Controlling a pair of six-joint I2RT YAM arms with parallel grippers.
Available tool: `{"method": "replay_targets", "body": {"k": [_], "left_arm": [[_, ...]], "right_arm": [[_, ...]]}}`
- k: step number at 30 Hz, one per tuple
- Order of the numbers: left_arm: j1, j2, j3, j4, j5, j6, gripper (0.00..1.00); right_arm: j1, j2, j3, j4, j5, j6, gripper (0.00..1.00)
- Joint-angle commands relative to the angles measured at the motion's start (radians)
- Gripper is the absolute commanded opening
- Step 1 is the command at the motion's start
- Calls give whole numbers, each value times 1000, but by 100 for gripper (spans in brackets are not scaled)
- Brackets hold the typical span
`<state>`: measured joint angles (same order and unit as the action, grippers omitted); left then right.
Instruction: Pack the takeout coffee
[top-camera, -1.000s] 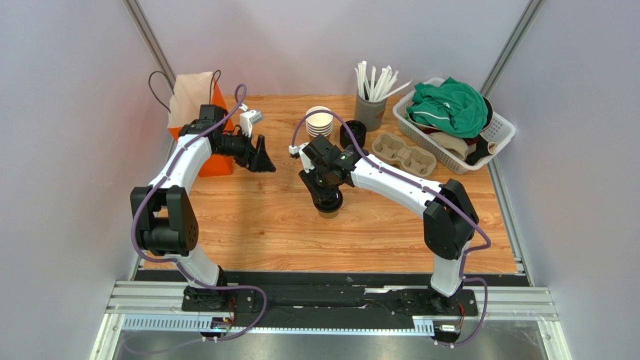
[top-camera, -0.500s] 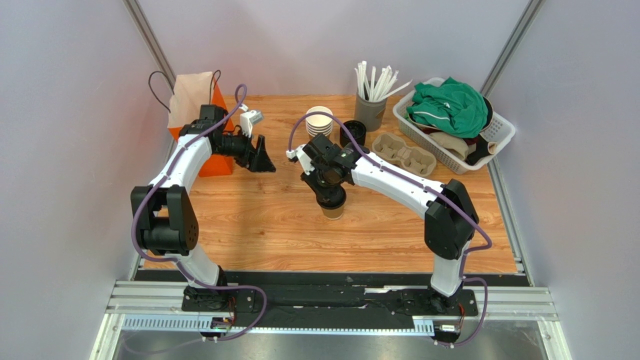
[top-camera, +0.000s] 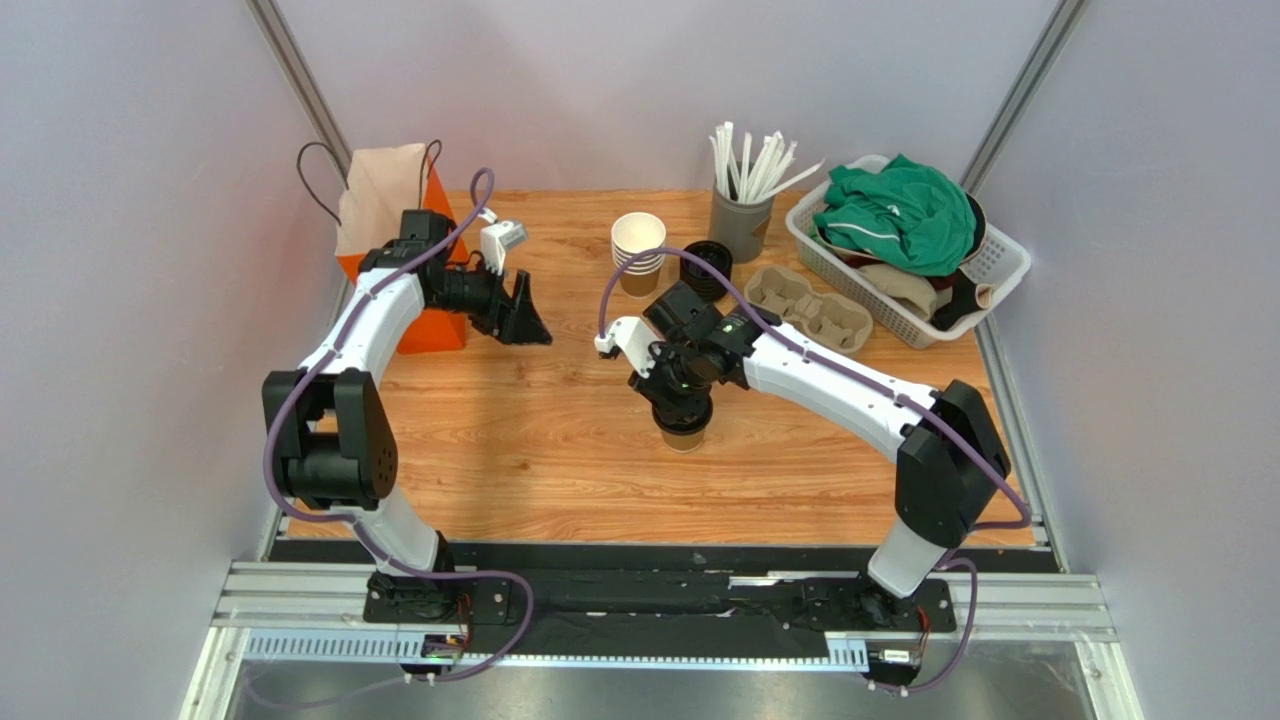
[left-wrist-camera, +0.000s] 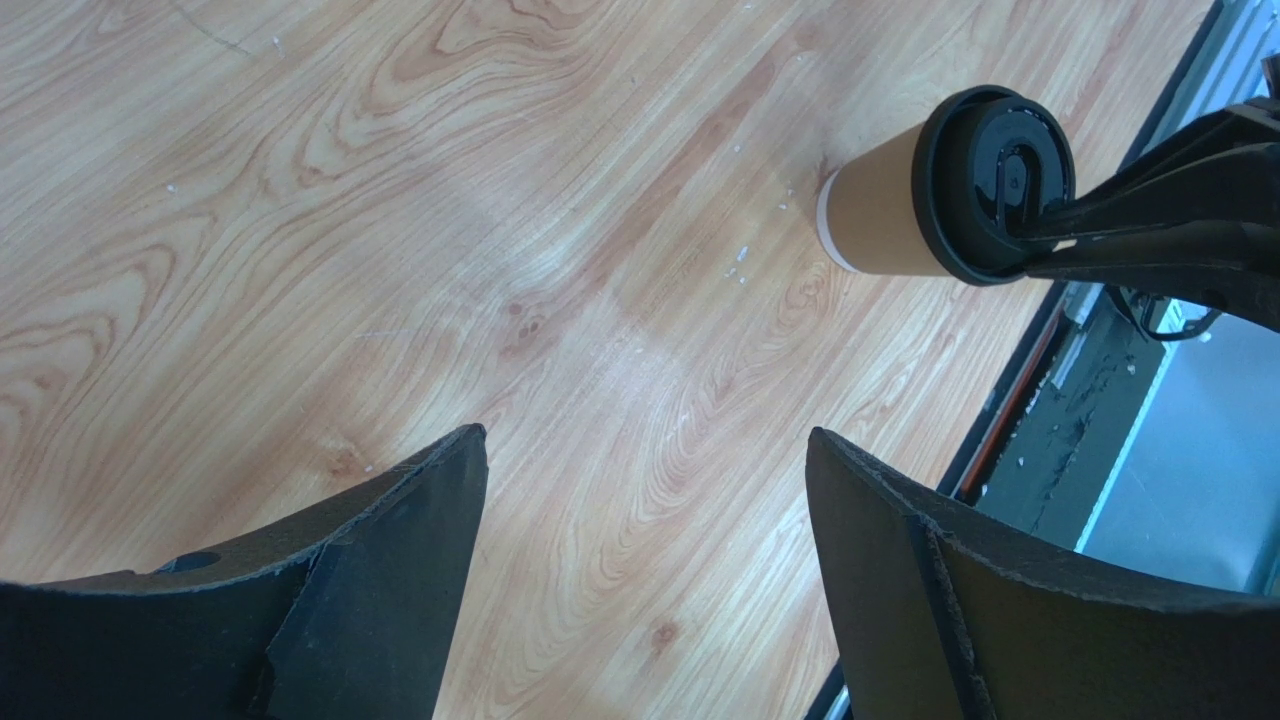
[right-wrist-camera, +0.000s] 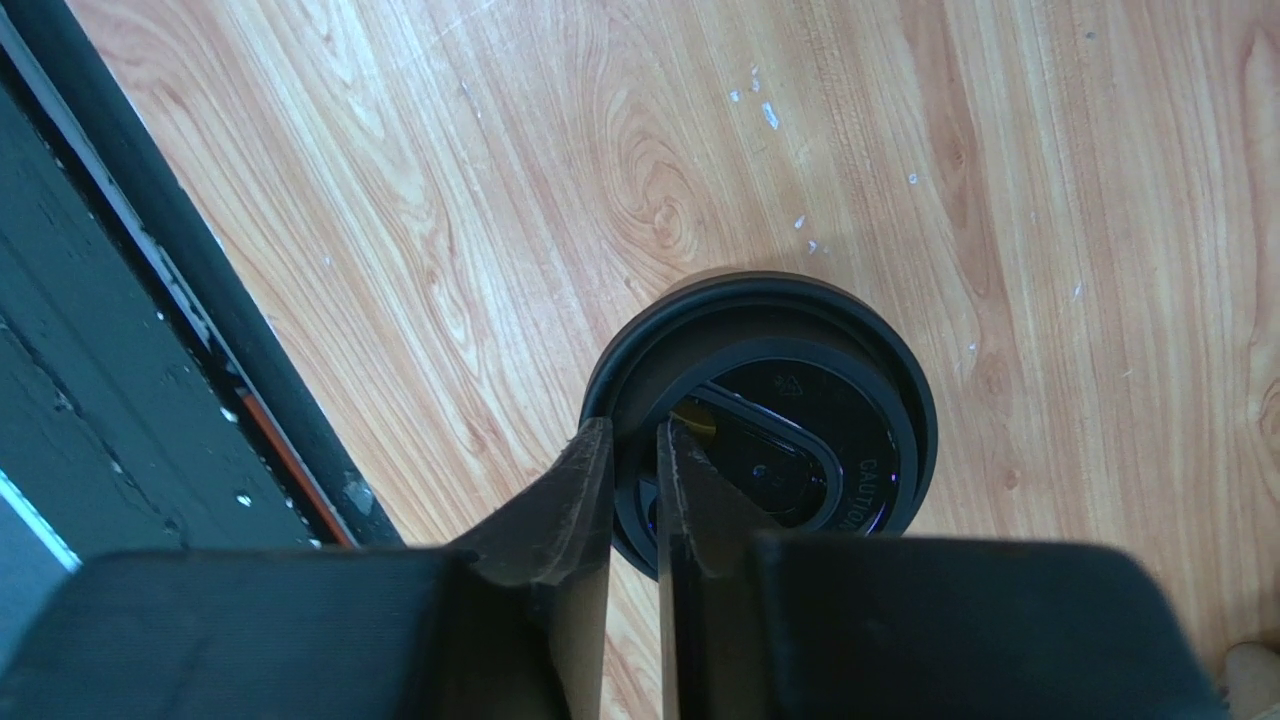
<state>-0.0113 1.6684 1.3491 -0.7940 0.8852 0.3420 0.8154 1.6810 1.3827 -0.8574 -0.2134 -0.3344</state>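
Takeout coffee stands upright, lid up.

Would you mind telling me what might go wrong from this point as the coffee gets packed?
1. The right gripper only presses on the top of the round black plastic lid on the small tan paper cup; lifting may pop the lid off or let the cup swing and spill.
2. The orange paper bag stands at the far left, behind the open left gripper, so the carried cup could bump that arm.
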Motion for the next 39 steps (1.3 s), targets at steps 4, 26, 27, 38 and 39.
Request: {"method": "replay_targets", "body": {"k": [4, 26, 27, 38, 39], "left_arm": [[5, 4, -4, 18, 32, -3, 86], [5, 10, -4, 16, 32, 0, 87], [5, 10, -4, 16, 32, 2, 86], [5, 17, -4, 15, 31, -1, 86], [5, 16, -4, 15, 32, -1, 86]], "right_arm": [[-15, -79, -85, 90, -23, -138, 30], [-25, -41, -1, 58, 28, 153, 36], [-25, -43, -2, 58, 32, 156, 36], [-27, -43, -27, 35, 46, 153, 36], [-25, -38, -28, 37, 37, 155, 36]]}}
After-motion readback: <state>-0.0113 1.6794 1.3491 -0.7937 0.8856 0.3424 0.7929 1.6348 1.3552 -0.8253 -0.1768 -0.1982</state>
